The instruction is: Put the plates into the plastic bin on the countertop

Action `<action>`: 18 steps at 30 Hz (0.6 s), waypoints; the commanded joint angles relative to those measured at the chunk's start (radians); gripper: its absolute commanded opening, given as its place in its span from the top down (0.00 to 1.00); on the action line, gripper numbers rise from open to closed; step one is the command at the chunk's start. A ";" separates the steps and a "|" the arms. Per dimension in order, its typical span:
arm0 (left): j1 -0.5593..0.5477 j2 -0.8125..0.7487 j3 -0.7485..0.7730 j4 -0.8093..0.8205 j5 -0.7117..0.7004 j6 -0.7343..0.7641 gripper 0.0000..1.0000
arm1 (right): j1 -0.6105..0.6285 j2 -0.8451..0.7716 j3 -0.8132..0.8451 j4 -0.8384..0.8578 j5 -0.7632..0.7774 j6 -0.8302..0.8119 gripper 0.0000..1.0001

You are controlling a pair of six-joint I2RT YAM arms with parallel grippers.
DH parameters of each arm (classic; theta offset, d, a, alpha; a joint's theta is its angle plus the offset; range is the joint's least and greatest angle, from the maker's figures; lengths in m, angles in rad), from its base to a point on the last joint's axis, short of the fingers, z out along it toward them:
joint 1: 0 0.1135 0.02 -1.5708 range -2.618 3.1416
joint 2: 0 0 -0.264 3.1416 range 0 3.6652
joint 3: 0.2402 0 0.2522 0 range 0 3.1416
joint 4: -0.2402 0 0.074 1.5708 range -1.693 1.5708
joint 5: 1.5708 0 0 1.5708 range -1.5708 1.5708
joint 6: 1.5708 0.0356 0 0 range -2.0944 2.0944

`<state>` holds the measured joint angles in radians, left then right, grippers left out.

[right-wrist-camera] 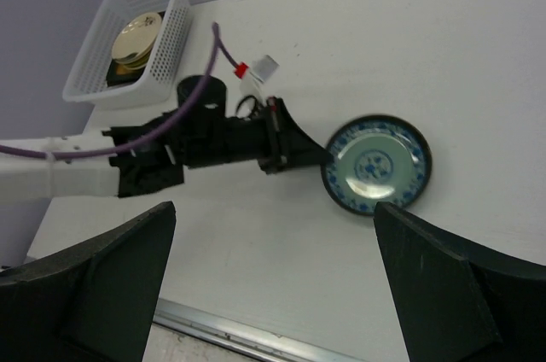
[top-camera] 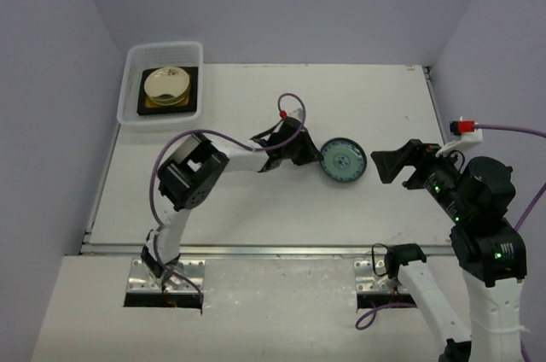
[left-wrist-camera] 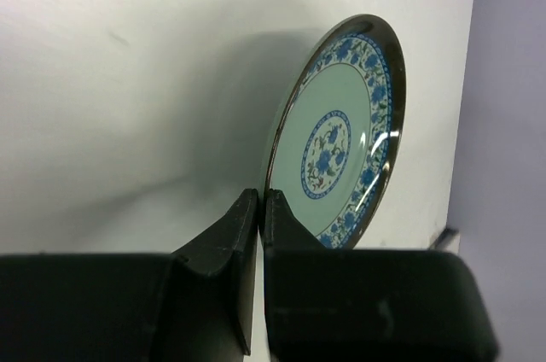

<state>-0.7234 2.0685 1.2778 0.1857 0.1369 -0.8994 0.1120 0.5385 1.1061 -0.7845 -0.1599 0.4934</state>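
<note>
L tool (left-wrist-camera: 260,208) clamped on near rim of blue-patterned plate (left-wrist-camera: 341,148). R tool (top-camera: 378,168) wide apart, empty, plate just ahead.

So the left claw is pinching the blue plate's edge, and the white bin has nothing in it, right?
No. The left gripper does pinch the blue plate at its edge, but the plastic bin holds a cream plate on a dark square plate, as the top view shows.

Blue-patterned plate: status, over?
Left fingers shut on blue-patterned plate rim. Right fingers open, clear of it. No obstacle visible toward plastic bin.
</note>
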 commanded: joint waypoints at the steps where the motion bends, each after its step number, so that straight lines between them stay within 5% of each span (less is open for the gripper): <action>1: 0.177 -0.239 -0.067 -0.035 -0.042 0.098 1.00 | -0.002 0.006 0.006 0.077 -0.005 0.010 0.01; 10: 0.734 -0.419 0.035 -0.275 0.012 0.152 1.00 | -0.002 0.016 -0.087 0.146 -0.050 0.040 0.01; 18: 1.053 -0.272 0.248 -0.410 0.062 0.142 1.00 | -0.002 0.049 -0.146 0.206 -0.085 0.053 0.01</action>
<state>0.2613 1.7126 1.3959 -0.1557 0.1473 -0.7666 0.1120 0.5672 0.9771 -0.6665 -0.2171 0.5296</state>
